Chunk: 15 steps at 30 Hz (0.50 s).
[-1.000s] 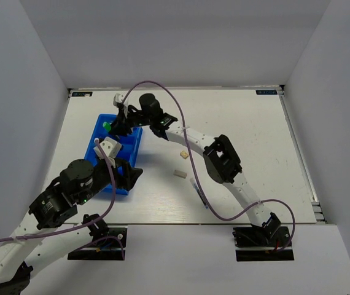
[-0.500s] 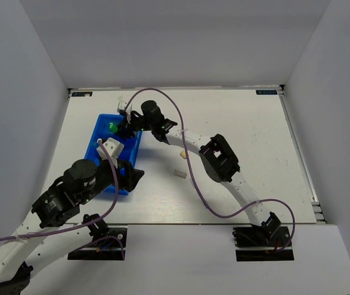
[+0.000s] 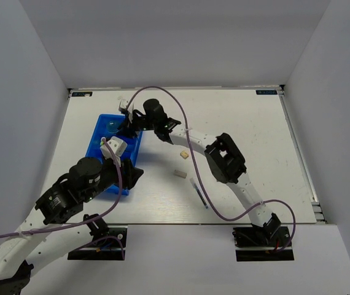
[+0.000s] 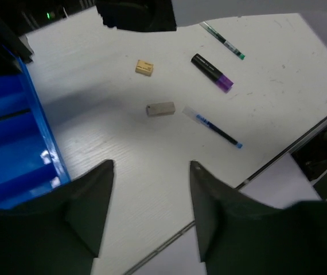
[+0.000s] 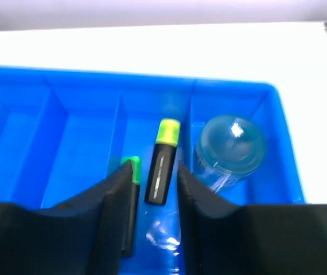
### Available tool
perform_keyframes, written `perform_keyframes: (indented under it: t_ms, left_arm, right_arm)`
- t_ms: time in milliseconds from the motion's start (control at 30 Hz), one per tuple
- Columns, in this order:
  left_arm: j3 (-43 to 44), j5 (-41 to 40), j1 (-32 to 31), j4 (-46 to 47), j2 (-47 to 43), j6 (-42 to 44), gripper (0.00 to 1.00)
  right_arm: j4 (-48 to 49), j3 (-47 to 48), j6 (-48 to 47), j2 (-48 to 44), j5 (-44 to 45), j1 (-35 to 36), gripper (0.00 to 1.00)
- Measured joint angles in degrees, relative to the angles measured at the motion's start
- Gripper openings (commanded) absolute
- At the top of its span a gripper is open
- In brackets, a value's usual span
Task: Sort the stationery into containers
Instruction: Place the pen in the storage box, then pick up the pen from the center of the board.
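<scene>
Two highlighters now lie in the blue tray [image 3: 99, 138], and overhead that is the news. The green cap that showed at the right gripper [image 3: 124, 125] a second ago is gone from its tips, leaving the teal jar [image 3: 112, 126] plain in the tray's far end compartment. The left gripper [image 3: 131, 175] hovers at the tray's near end. Right of the tray, on the table [image 3: 255, 153], a beige eraser [image 3: 184, 155], a white eraser [image 3: 179, 174] and a dark-blue pen [image 3: 198, 192] wait, all apart from it.

From the left wrist, the jaws stand wide apart with nothing between them. Beyond the tray's right wall the same erasers and pen lie loose, with a purple-capped highlighter [image 4: 211, 71] and a thin green-tipped pen [image 4: 222, 40] farther out.

From the right wrist, the jaws are parted and straddle a lime-capped highlighter [image 5: 164, 143] lying flat in the compartment next to the jar's. I judge it released, not pinched. A green-capped highlighter [image 5: 135, 170] lies alongside it in that compartment, half hidden by a finger. So this drop looks done, and five pieces outside the tray are left to fetch.
</scene>
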Motion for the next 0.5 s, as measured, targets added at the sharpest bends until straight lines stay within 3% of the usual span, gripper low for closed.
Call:
perform_keyframes:
  t_ms: [33, 67, 100, 200, 367, 433, 467, 500]
  left_arm:
    - [0.04, 0.04, 0.0, -0.07, 0.22, -0.26, 0.49]
    - [0.11, 0.17, 0.0, -0.13, 0.48, -0.42, 0.39]
    - [0.11, 0.26, 0.02, -0.17, 0.76, -0.26, 0.21]
    - [0.11, 0.52, 0.02, 0.02, 1.66, -1.03, 0.0]
    - [0.17, 2.99, 0.02, 1.46, 6.69, -1.4, 0.01]
    - [0.15, 4.17, 0.02, 2.6, 9.73, -1.7, 0.19]
    - [0.13, 4.76, 0.0, 3.28, 11.69, -2.05, 0.24]
    - [0.09, 5.25, 0.0, 4.02, 13.62, -2.69, 0.28]
  right_arm:
    - [-0.11, -0.11, 0.26, -1.09, 0.2, -0.02, 0.27]
    - [-0.15, -0.37, 0.57, -2.27, 0.66, -0.02, 0.05]
    - [-0.48, -0.44, 0.63, -3.37, 1.25, -0.04, 0.0]
    - [-5.77, 0.59, 0.63, -6.95, 6.05, -0.07, 0.0]
    - [-24.44, 6.58, -0.92, -10.78, 23.67, -0.55, 0.0]
    - [-32.54, 6.14, -0.68, -12.98, 30.27, -1.77, 0.03]
    - [-35.87, 4.7, -0.52, -14.32, 32.48, -2.78, 0.14]
    - [-39.19, 1.38, -0.24, -16.55, 34.47, -4.33, 0.47]
